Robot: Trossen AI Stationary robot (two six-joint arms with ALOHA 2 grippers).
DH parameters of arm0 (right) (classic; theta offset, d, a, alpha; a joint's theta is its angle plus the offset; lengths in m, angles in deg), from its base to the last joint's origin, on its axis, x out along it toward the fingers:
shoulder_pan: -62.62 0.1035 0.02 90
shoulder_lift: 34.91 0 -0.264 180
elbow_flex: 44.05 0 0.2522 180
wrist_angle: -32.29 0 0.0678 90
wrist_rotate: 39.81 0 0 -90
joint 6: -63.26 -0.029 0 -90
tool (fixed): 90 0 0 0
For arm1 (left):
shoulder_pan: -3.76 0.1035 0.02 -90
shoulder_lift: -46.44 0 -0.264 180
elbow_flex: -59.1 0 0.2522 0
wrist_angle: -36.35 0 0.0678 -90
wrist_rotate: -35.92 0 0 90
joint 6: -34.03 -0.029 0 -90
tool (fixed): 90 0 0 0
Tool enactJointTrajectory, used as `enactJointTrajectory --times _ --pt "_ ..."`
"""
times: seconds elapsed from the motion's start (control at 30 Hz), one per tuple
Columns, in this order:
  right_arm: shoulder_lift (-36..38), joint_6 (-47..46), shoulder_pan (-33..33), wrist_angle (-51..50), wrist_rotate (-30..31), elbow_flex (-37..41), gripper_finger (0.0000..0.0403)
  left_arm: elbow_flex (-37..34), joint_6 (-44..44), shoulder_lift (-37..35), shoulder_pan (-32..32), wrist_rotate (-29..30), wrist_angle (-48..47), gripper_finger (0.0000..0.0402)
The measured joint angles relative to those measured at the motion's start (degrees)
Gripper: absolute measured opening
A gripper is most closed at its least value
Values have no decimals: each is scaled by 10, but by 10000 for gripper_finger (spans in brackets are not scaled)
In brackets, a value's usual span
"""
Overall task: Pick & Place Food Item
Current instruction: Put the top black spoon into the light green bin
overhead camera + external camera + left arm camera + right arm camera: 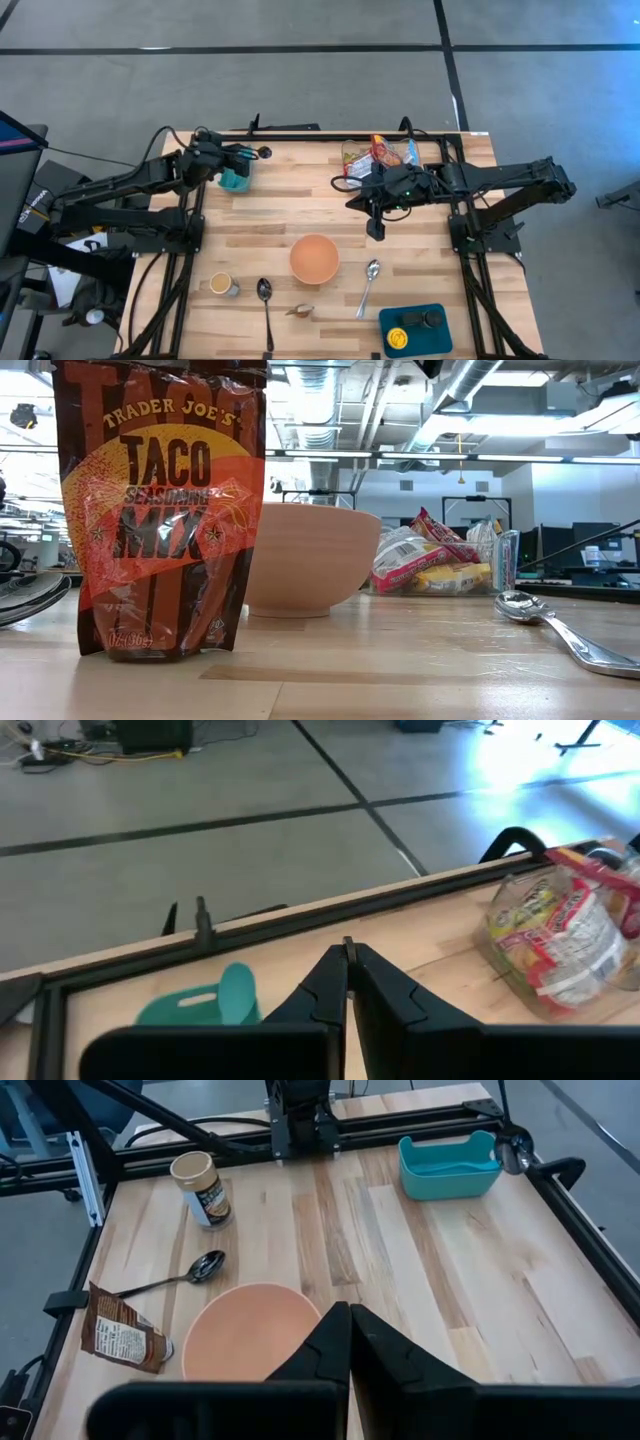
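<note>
A clear container of wrapped food packets [380,153] stands at the table's far edge; it also shows in the left wrist view [565,935] and the low view [440,555]. An orange bowl [314,258] sits mid-table. A taco seasoning pouch [160,510] stands upright on its bottom edge near the front [300,310]. My right gripper [375,230] is shut and empty, above the table between the container and the bowl [245,1335]. My left gripper [232,147] is shut on a spoon at the far left, over a teal bin [235,180].
Two spoons [264,292] [370,278] lie near the front, either side of the bowl. A small can [222,284] stands front left. A blue tray [440,335] with small items sits front right. A black frame rail [300,910] runs along the far edge.
</note>
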Motion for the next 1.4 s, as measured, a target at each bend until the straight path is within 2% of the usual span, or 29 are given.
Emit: enactJointTrajectory --times 0.3,0.6,0.93,1.17,1.4 --pt "0 0 -4 0 0 0 0 0 0 0 18 -3 -17 2" --pt "0 0 -8 0 0 0 0 0 0 0 102 -114 -85 2" --pt "0 2 -15 0 0 0 0 1 -1 0 174 -206 -98 2" --pt "0 5 -19 0 0 0 0 38 -1 4 209 -210 -156 2" --pt "-1 3 -19 3 0 23 0 41 4 4 226 -204 -160 2"
